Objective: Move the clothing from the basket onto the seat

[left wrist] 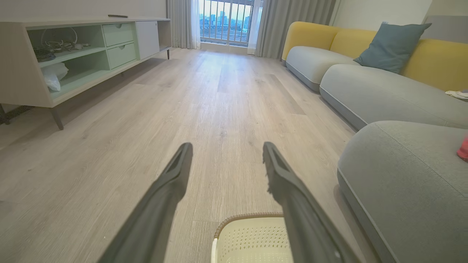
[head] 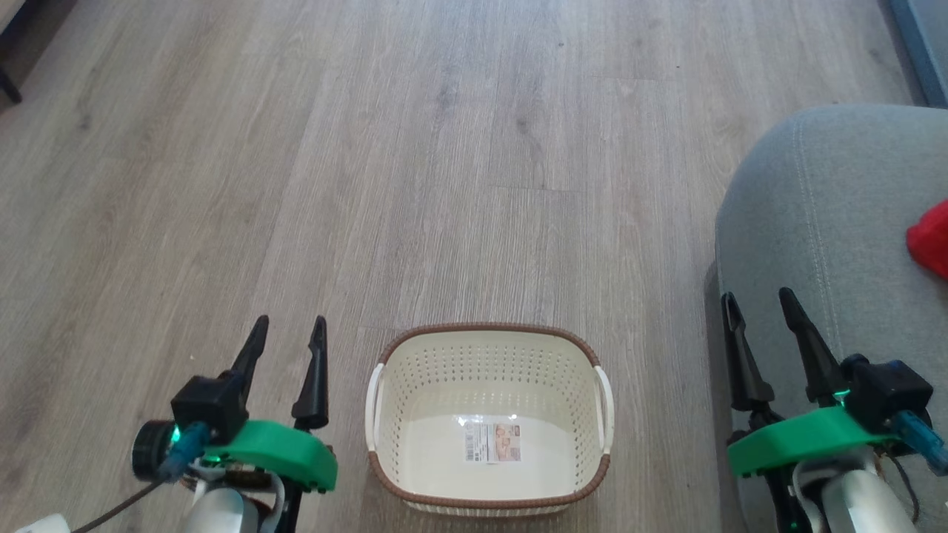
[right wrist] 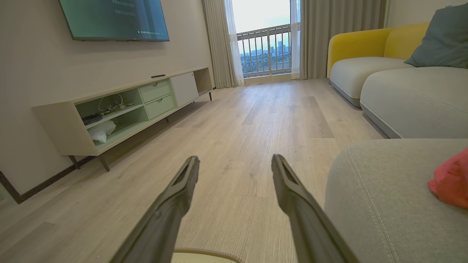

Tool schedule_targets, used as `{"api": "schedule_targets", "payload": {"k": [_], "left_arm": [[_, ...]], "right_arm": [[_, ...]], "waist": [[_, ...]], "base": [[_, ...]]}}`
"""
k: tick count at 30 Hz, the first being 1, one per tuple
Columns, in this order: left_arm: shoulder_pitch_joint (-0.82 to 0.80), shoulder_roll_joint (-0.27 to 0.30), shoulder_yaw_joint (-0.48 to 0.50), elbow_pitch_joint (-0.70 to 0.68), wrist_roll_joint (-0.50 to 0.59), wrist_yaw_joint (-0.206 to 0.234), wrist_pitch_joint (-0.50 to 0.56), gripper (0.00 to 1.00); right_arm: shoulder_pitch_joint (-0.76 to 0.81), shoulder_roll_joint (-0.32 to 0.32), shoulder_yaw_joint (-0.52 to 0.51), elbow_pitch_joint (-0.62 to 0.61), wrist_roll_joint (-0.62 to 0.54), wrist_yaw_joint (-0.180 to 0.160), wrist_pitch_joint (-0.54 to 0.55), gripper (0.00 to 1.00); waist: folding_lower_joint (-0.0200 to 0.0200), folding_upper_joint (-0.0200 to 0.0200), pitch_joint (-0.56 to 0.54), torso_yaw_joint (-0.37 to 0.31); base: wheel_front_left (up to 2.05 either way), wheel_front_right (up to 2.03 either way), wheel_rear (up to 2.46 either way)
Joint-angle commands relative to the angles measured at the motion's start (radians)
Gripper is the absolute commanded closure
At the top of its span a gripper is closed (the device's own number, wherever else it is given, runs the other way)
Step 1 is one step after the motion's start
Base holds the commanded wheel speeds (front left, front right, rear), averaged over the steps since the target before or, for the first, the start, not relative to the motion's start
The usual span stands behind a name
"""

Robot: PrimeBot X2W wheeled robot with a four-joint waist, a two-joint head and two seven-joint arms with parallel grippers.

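Two pincers, one basket, one seat, one red patch of clothing. The left pincer and the right pincer both stand wide, with nothing between their fingers. The basket sits on the floor between them, nearer the left pincer and just to its right; one paper label lies inside. The seat begins just left of the right pincer, and the clothing rests on it, ahead and further right (cut off by the frame edge in all three views, so the number of garments cannot be told). The head view gives the basket's whole inside. The wrist views catch little more than its rim, but add one television, one low cabinet, a yellow-backed sofa and one blue-grey pillow.
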Motion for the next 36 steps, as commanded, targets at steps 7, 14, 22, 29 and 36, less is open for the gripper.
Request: {"api": "schedule_targets", "payload": {"k": [7, 14, 22, 29, 36], "left_arm": [[-0.025, 0.001, 0.021, -0.011, -0.030, -0.028, -0.005, 0.00], [-0.025, 0.001, 0.021, 0.014, -0.055, -0.067, -0.005, 0.00], [-0.019, 0.000, 0.034, 0.012, -0.085, -0.084, -0.005, 0.00], [-0.018, 0.000, 0.034, 0.022, -0.095, -0.096, -0.005, 0.00], [-0.021, 0.000, 0.035, 0.027, -0.107, -0.101, -0.005, 0.00]], "right_arm": [[-0.023, -0.003, 0.018, -0.032, -0.004, 0.000, -0.002, 0.00], [-0.025, -0.003, 0.015, -0.035, -0.005, 0.000, -0.002, 0.00], [-0.027, -0.005, 0.016, -0.034, -0.005, 0.000, -0.002, 0.00], [-0.031, -0.005, 0.006, -0.030, 0.012, 0.000, -0.002, 0.00], [-0.035, -0.008, 0.002, -0.031, 0.016, 0.000, -0.002, 0.00]], "waist": [[0.0001, 0.0000, -0.003, -0.001], [0.0001, 0.0000, -0.005, -0.003], [0.0001, 0.0000, -0.008, -0.006], [0.0001, 0.0000, -0.010, -0.009], [0.0001, 0.0000, -0.009, -0.010]], "base": [[0.00, 0.00, 0.00], [0.00, 0.00, 0.00], [0.00, 0.00, 0.00], [0.00, 0.00, 0.00], [0.00, 0.00, 0.00]]}}
